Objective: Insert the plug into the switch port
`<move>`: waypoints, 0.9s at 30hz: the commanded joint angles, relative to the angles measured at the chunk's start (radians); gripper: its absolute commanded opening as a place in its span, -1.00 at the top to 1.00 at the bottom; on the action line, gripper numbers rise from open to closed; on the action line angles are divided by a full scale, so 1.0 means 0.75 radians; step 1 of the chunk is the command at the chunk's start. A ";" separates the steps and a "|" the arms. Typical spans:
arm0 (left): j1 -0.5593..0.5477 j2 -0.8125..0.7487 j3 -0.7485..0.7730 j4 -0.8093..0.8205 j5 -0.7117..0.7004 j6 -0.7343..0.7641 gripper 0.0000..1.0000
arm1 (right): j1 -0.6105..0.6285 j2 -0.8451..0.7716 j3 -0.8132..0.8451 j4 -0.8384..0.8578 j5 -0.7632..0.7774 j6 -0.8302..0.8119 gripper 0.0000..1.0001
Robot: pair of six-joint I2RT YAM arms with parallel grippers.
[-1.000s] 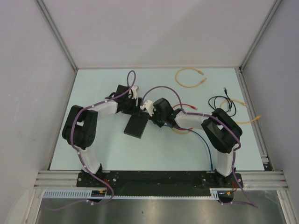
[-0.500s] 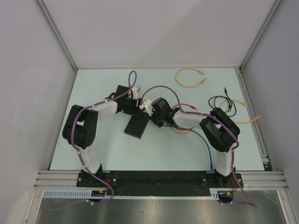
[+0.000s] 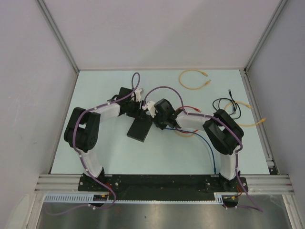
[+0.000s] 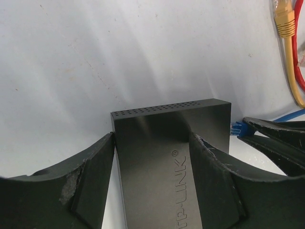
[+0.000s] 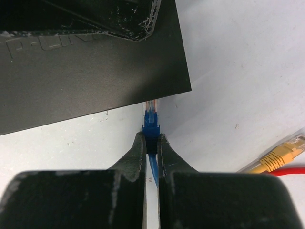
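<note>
Right wrist view first: my right pincer (image 5: 151,143) is squeezed narrow on the blue plug (image 5: 151,125), cable trailing back between the fingers. The plug's clear tip sits right at the edge of the switch (image 5: 86,71), close to one corner. I can't see the sockets themselves from here, so I can't tell whether the tip is lined up with a port or just nosing at the casing.

Over on the left wrist view, the left pincer (image 4: 152,148) stands wide, reaching over the switch (image 4: 167,124), which lies flat on the counter (image 4: 119,57). One finger is at its left edge and the other over its top face, though whether they press on it I can't say.

My call is that this is the final line-up before the push. I'd keep the plug square to that edge, nudge sideways only in small steps, and drive straight in slowly. The left hold should brace the box so it doesn't skate away.
</note>
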 commanded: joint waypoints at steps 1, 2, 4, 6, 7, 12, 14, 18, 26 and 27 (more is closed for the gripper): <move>-0.049 0.048 -0.036 -0.036 0.059 0.032 -0.32 | 0.008 -0.027 0.060 0.085 -0.062 0.055 0.93; -0.051 0.048 -0.034 -0.038 0.057 0.034 -0.32 | 0.012 -0.034 0.060 0.089 -0.058 0.055 0.93; -0.057 0.052 -0.030 -0.050 0.055 0.034 -0.31 | 0.016 -0.052 0.060 0.091 -0.033 0.023 0.95; -0.061 0.055 -0.028 -0.056 0.053 0.036 -0.31 | 0.034 -0.060 0.058 0.093 0.018 0.000 0.98; -0.066 0.057 -0.026 -0.054 0.053 0.036 -0.31 | 0.041 -0.068 0.060 0.103 0.030 -0.008 0.99; -0.084 0.063 -0.022 -0.069 0.069 0.051 -0.29 | 0.057 -0.070 0.058 0.150 0.057 -0.041 1.00; -0.090 0.063 -0.022 -0.071 0.084 0.053 -0.28 | 0.059 -0.068 0.058 0.160 0.055 -0.045 1.00; -0.108 0.063 -0.024 -0.087 0.131 0.051 -0.24 | 0.063 -0.079 0.058 0.242 0.057 -0.065 1.00; -0.143 0.046 -0.040 -0.077 0.217 0.000 -0.17 | 0.059 -0.113 0.064 0.255 0.059 -0.055 1.00; -0.147 0.044 -0.042 -0.083 0.217 -0.003 -0.17 | 0.065 -0.115 0.070 0.232 0.071 -0.055 1.00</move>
